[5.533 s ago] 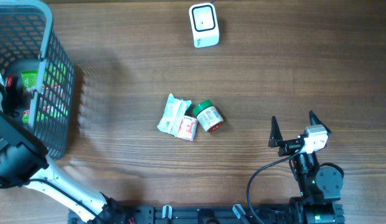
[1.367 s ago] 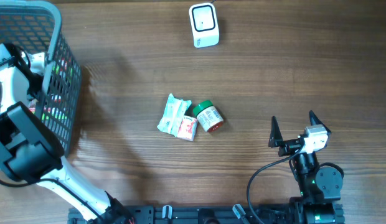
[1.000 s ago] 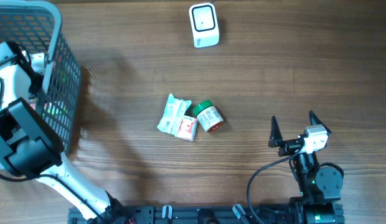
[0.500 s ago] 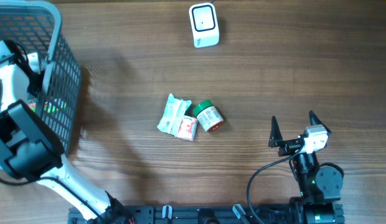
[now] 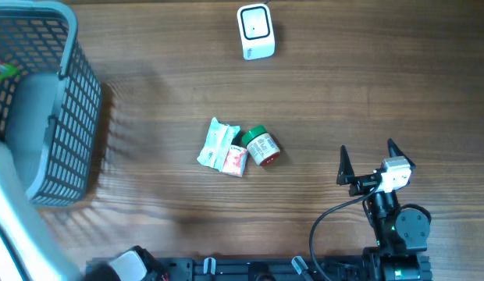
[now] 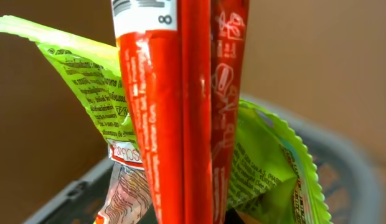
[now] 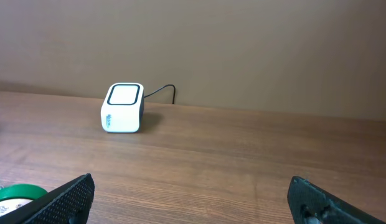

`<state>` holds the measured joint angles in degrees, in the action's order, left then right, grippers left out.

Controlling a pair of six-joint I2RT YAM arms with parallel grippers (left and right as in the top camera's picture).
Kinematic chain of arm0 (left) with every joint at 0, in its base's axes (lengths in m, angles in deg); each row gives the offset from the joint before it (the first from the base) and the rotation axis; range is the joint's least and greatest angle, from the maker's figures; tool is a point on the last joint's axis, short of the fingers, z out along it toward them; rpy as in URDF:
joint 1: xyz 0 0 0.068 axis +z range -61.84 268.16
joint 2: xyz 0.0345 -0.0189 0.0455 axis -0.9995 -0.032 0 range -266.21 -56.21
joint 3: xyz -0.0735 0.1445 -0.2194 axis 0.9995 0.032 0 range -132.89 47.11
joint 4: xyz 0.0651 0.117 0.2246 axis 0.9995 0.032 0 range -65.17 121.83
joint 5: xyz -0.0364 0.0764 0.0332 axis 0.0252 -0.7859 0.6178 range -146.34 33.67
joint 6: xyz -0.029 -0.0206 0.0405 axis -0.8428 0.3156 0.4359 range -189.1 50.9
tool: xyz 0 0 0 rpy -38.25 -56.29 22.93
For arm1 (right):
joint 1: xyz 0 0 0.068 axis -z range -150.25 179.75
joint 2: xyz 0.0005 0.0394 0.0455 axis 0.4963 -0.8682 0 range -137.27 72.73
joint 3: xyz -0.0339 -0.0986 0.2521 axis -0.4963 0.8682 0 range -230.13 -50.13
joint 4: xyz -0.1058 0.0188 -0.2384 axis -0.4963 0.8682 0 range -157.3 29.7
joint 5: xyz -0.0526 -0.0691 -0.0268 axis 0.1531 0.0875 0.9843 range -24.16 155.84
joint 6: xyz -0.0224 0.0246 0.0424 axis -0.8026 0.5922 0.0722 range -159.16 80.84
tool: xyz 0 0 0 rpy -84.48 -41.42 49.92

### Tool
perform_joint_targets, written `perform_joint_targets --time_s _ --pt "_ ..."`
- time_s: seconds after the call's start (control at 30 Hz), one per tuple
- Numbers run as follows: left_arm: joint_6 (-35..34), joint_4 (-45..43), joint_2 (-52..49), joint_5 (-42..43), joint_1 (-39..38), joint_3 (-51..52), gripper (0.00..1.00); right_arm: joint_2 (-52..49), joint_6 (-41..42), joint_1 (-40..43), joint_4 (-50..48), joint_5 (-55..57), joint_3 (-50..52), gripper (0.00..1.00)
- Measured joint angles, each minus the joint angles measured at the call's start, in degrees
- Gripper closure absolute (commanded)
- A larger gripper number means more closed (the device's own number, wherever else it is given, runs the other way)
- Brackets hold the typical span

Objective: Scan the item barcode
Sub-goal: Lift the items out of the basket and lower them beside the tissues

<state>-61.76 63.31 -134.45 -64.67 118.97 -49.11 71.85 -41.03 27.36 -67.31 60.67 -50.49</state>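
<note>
At the table's front edge, the right arm sits folded low, its right gripper (image 5: 366,148) pointing toward the far side with fingers spread wide. Mid-table, pale crinkled sachets (image 5: 218,146) lie touching a small green-lidded jar (image 5: 261,146) on its side. Off to the left, the left arm (image 5: 12,203), a blurred grey shape, reaches over the grey plastic mesh basket (image 5: 78,101). Its left gripper, itself hidden, is clamped on a tall red foil packet (image 6: 180,124) held upright above the basket, with a crumpled lime-green packet (image 6: 268,162) against it. Farthest off, a white cube-shaped scanner (image 5: 255,31) sits on the wooden table (image 5: 343,94).
</note>
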Motion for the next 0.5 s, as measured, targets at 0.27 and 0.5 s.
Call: perform_joint_targets --time_s 0.27,0.5 --pt "-6.9 5.4 13.0 0.9 -9.6 0.0 0.96 0.0 0.0 0.0 0.0 0.0 0.0 0.0" --pt "-12.8 22.7 17.6 1.6 -24.0 -0.1 0.96 0.0 0.0 0.0 0.0 0.0 0.0 0.0"
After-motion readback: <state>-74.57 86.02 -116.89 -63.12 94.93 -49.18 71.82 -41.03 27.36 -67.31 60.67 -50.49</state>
